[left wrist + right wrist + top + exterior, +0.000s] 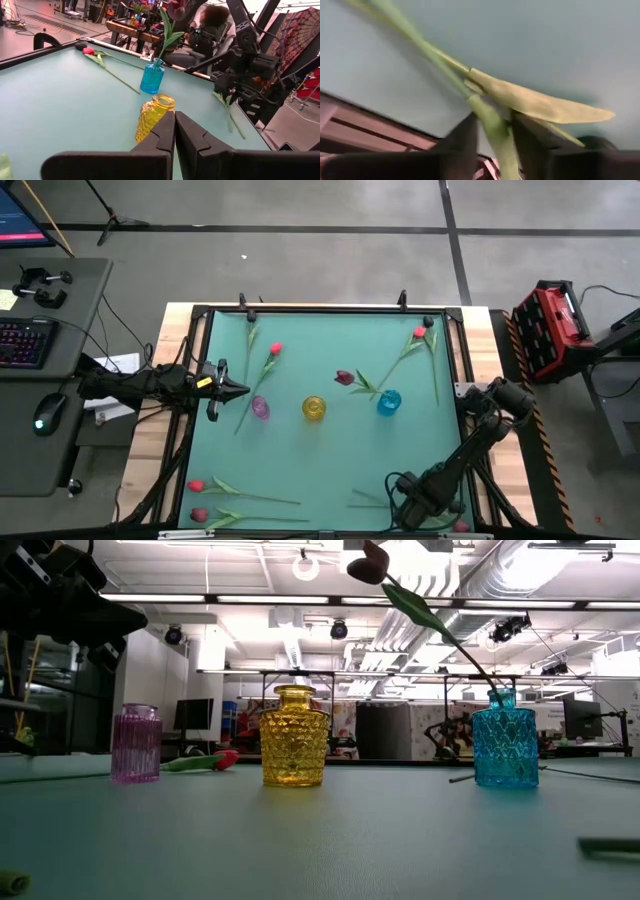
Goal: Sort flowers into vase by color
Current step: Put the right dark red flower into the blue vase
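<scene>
Closing on a flower (535,102) by its stem, right pincer (495,120) not yet shut, with the green stalk filling the gap between both fingers, just above the leaf joint. Sitting low at the counter's (330,455) front edge, right of centre, in the high view (412,502). Judged as the pick-up step: stem not yet caught, carry to a vase not yet begun. Lying, by the look of it, nearly flat and close to the counter, long axis roughly along the front edge, red-pink head (460,526) toward the front right corner and cut end toward the middle, though partly hidden by the arm. Calling next for a lift clear of the counter, then a turn of the wrist to bring the stem upright, cut end down, before lowering into a narrow neck. Choosing by colour: blue vase (388,402) already holding a maroon flower (345,377) that leans toward the left, so likely yellow vase (314,408) or purple vase (260,408) for this one. Waiting at the counter's left side near the purple vase, left pincer (175,131) closed on nothing, fingers pressed together.
</scene>
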### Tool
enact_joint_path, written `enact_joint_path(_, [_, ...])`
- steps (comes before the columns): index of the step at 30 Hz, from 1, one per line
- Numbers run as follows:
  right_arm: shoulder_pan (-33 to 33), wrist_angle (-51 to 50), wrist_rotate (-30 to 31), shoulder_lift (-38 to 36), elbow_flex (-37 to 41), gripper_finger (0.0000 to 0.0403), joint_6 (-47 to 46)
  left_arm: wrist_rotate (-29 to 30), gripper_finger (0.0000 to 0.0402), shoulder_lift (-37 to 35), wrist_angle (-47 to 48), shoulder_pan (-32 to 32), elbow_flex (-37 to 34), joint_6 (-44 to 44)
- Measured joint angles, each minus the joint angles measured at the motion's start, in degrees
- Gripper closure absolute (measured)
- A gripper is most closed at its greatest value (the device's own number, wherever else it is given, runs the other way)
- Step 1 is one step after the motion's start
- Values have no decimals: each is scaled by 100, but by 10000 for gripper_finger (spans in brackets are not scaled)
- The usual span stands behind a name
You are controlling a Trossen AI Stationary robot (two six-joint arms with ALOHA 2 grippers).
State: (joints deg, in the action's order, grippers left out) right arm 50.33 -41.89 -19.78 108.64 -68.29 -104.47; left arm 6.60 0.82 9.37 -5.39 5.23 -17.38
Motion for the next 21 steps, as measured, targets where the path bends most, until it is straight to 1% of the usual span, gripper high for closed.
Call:
enact_joint_path(2, [-7,-252,20,0,-156,367,189,1,401,-2,0,1,-1,1])
enact_joint_path(3, [-17,-379,29,0,-246,384,331,1,401,-2,0,1,0,-1])
enact_joint_path(4, [-38,-507,31,0,-349,389,471,1,401,0,0,1,0,1])
enact_joint_path(8, [-184,-1028,106,-11,-966,376,1104,-1,402,0,0,1,-1,-1])
enact_joint_path(12, [-432,-1612,468,-22,-1696,396,1999,0,401,-1,0,1,-1,-1])
enact_joint_path(15, [-712,-1935,814,-22,-2111,396,2716,1,402,-1,-1,0,-1,0])
enact_joint_path(19, [-1198,-1905,1542,-22,-2481,399,3599,1,401,-1,0,-1,0,-1])
enact_joint_path(21, [-1485,-1453,1715,-22,-2592,400,4264,1,401,0,0,1,-1,-1])
